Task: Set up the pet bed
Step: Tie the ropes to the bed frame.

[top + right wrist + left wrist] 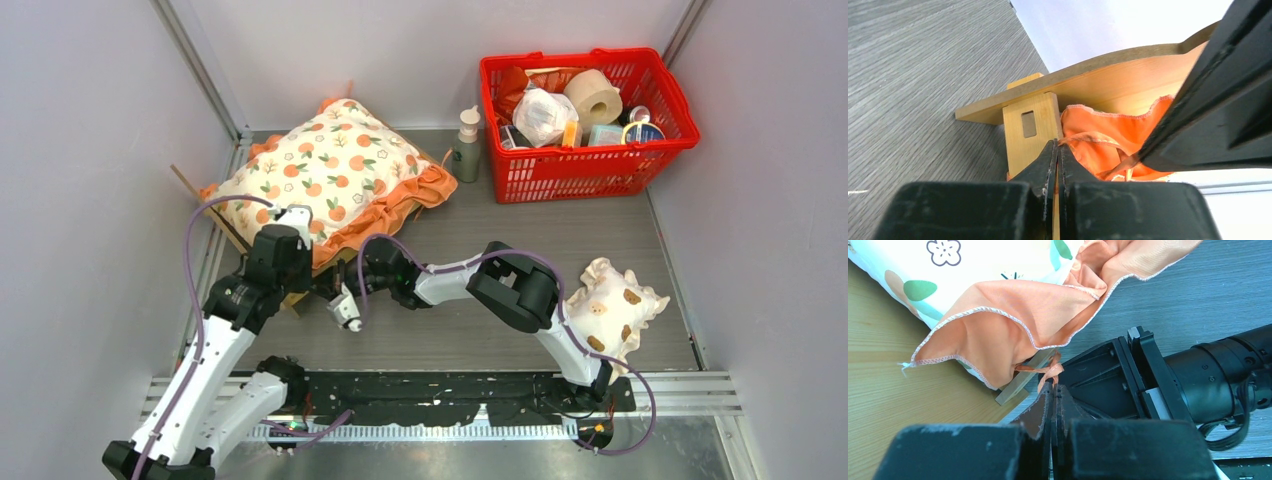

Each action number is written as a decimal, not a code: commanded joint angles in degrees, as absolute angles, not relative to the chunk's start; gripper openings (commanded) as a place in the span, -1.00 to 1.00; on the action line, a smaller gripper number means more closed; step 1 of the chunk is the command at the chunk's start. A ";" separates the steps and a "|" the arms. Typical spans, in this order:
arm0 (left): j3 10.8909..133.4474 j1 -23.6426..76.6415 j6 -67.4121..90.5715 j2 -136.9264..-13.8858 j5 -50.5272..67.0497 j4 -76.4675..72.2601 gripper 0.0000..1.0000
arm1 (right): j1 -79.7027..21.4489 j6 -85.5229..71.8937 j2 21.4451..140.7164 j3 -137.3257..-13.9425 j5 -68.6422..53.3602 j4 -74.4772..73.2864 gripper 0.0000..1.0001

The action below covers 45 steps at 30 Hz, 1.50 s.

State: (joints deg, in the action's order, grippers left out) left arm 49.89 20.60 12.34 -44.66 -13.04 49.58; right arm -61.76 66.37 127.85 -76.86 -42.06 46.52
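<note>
From above, the cushion hides most of the pet bed beneath it. My left gripper is pressed together on one of the cushion's orange ties. My right gripper, also squeezed together, touches the bed's post; cloth caught there is unclear.

left pincer clamped on the orange tie beside the pet bed.

Left hand, right hand closed

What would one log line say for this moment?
stage: cushion on pet bed | left gripper: shut on orange tie | right gripper: shut by bed post
</note>
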 commanded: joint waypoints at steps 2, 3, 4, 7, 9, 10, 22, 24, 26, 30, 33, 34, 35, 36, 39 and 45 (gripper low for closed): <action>50.70 20.30 11.07 -43.55 -13.29 47.03 -1.00 | -61.51 75.84 123.67 -77.22 -41.20 41.70 -0.89; 50.71 20.30 11.01 -43.67 -13.27 47.10 -1.00 | -61.47 76.20 123.82 -77.25 -41.12 41.46 -0.90; 50.64 20.30 11.00 -43.93 -13.27 46.93 -1.00 | -61.38 76.75 123.92 -77.21 -41.13 41.48 -0.90; 50.08 20.30 11.35 -44.49 -12.99 46.36 -1.00 | -61.33 77.71 123.96 -76.53 -41.10 42.54 -0.90; 49.85 20.30 11.51 -44.99 -12.53 46.25 -1.00 | -61.28 78.28 124.07 -76.69 -40.92 42.87 -0.89; 49.91 20.30 11.59 -45.15 -12.41 46.35 -1.00 | -61.26 79.07 124.13 -76.84 -40.77 41.79 -0.89; 49.84 20.30 11.77 -44.32 -16.64 46.24 -1.00 | -61.26 77.76 124.47 -75.74 -36.59 41.39 -0.90; 49.74 20.30 11.82 -44.47 -17.14 46.23 -1.00 | -61.22 76.90 124.55 -75.46 -35.80 41.68 -0.90; 49.59 20.30 11.95 -44.53 -17.31 46.43 -1.00 | -61.25 75.85 124.48 -74.93 -34.94 42.78 -0.90; 48.88 20.30 11.79 -44.21 -18.07 45.72 -1.00 | -61.26 74.12 124.58 -73.50 -33.12 45.17 -0.87; 48.60 20.30 11.77 -44.33 -18.01 45.30 -1.00 | -61.26 72.04 124.32 -72.67 -32.56 47.07 -0.78; 48.67 20.30 11.66 -44.52 -17.94 45.28 -1.00 | -61.26 71.57 124.26 -72.37 -32.45 47.44 -0.70; 48.71 20.30 11.54 -44.69 -17.93 45.27 -1.00 | -61.26 70.52 124.23 -72.18 -32.19 48.60 -0.64; 48.74 20.30 11.52 -44.92 -18.13 45.37 -1.00 | -61.26 70.06 124.16 -71.77 -32.14 49.26 -0.53; 48.16 20.30 11.43 -44.92 -17.86 44.82 -1.00 | -61.26 68.83 123.92 -71.22 -31.83 51.31 -0.43; 47.71 20.30 11.51 -45.41 -17.83 44.13 -1.00 | -61.33 67.27 123.38 -69.39 -31.75 55.52 -0.39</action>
